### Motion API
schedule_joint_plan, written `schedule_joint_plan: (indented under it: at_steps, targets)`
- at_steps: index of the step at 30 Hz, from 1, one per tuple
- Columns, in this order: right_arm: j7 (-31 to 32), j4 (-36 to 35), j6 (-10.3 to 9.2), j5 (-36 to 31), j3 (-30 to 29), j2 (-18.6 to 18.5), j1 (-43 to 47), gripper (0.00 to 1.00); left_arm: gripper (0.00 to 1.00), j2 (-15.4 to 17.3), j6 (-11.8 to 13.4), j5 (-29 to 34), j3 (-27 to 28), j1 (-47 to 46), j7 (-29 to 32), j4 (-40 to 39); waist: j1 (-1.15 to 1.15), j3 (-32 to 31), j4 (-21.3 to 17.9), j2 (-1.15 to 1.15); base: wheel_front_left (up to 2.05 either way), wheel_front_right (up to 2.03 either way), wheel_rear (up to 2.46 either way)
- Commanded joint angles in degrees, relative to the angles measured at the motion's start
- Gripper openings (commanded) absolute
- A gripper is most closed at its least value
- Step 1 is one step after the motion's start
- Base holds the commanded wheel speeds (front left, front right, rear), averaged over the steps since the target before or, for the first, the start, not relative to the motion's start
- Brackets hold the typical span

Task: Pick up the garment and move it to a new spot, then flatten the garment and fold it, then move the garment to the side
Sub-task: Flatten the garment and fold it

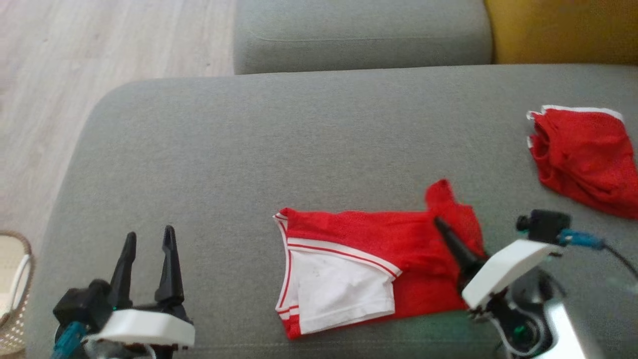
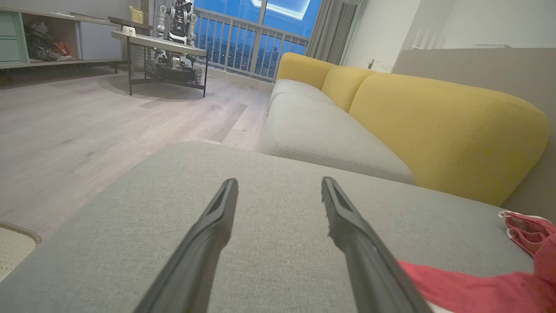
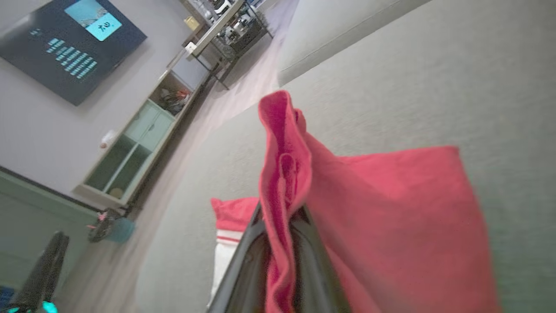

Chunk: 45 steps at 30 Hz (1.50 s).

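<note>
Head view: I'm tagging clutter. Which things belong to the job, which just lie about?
Job: red-and-white garment, right gripper pinching it, open left gripper, grey seat.
Lying about: second red garment, woven basket, yellow cushion.

Head camera looks steeply down on the grey sofa seat (image 1: 199, 149); both wrist cameras skim it closely, sharing the red-and-white garment (image 1: 379, 234).

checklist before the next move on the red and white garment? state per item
1. Grip: right gripper shut on the lifted edge of the red-and-white mesh garment: ok.
2. Spare arm: left gripper open, empty, over the grey fabric cushion: ok.
3. Garment flat: not ok, right end raised and puckered.
4. Clearance: second crumpled red garment lies apart, far right: ok.
5. Layers pinched: cannot tell.
</note>
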Motion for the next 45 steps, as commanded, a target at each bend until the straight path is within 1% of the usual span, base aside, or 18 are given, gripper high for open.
schedule_joint_plan:
  at_steps: [1, 6, 10, 22, 26, 30, 31, 32, 33, 40, 45]
  targets:
    - [-0.6, -2.2, -0.01, 0.8, 1.7, 0.1, -1.6, 0.0, 1.0, 0.1, 0.2, 0.1, 1.7, -1.7, -0.7, -1.8, 0.0, -0.4, 0.8, 0.0, 0.0, 0.0, 0.0]
    - [-4.5, 0.2, -0.01, 11.2, 8.1, 0.1, -1.0, 0.0, 1.0, 0.1, 0.2, 0.2, 1.7, -1.3, -0.7, -1.7, 0.0, -0.9, 3.5, 0.0, 0.0, 0.0, 0.0]
    - [-8.8, 4.8, -0.01, 16.8, 11.8, 0.1, -2.7, 0.0, 1.0, 0.1, 0.2, 0.0, 1.4, -0.9, -0.7, -1.5, 0.0, -0.9, 5.7, 0.0, 0.0, 0.0, 0.0]
    - [-17.7, 18.3, -0.01, 26.2, 22.4, 0.1, -11.6, 0.0, 1.0, 0.1, 0.3, -0.2, 0.4, -2.2, -0.7, -1.3, 0.0, 2.1, 10.5, 0.0, 0.0, 0.0, 0.0]
    - [-19.0, 23.2, -0.01, 28.9, 25.6, 0.1, -14.3, 0.0, 1.0, 0.1, 0.3, -0.4, 0.2, -2.7, -0.7, -1.3, 0.0, 3.3, 11.6, 0.0, 0.0, 0.0, 0.0]
    - [-19.6, 26.6, -0.01, 32.0, 29.3, 0.1, -16.4, 0.0, 1.0, 0.1, 0.3, -0.6, 0.1, -3.1, -0.7, -1.2, 0.0, 4.1, 12.1, 0.0, 0.0, 0.0, 0.0]
    - [-19.8, 27.1, -0.01, 32.6, 30.3, 0.1, -16.9, 0.18, 1.0, 0.1, 0.4, -0.6, 0.1, -3.2, -0.7, -1.2, 0.0, 4.3, 12.2, 0.0, 0.0, 0.0, 0.0]
    - [-20.2, 27.6, -0.01, 33.1, 31.2, 0.1, -17.4, 0.81, 1.0, 0.1, 0.4, -0.6, 0.0, -3.3, -0.7, -1.1, 0.0, 4.4, 12.2, 0.0, 0.0, 0.0, 0.0]
    - [-20.5, 27.9, -0.01, 33.9, 32.1, 0.1, -17.8, 1.0, 1.0, 0.1, 0.4, -0.7, 0.0, -3.4, -0.7, -1.1, 0.0, 4.5, 12.3, 0.0, 0.0, 0.0, 0.0]
    - [-22.7, 30.5, -0.01, 39.0, 37.8, 0.1, -20.3, 1.0, 1.0, 0.1, 0.4, -0.5, 0.4, -3.6, -0.7, -0.6, 0.0, 4.3, 12.1, 0.0, 0.0, 0.0, 0.0]
    - [-24.8, 31.1, -0.01, 40.8, 39.7, 0.1, -22.4, 1.0, 1.0, 0.1, 0.3, -0.3, 0.9, -3.5, -0.7, -0.4, 0.0, 3.7, 11.4, 0.0, 0.0, 0.0, 0.0]
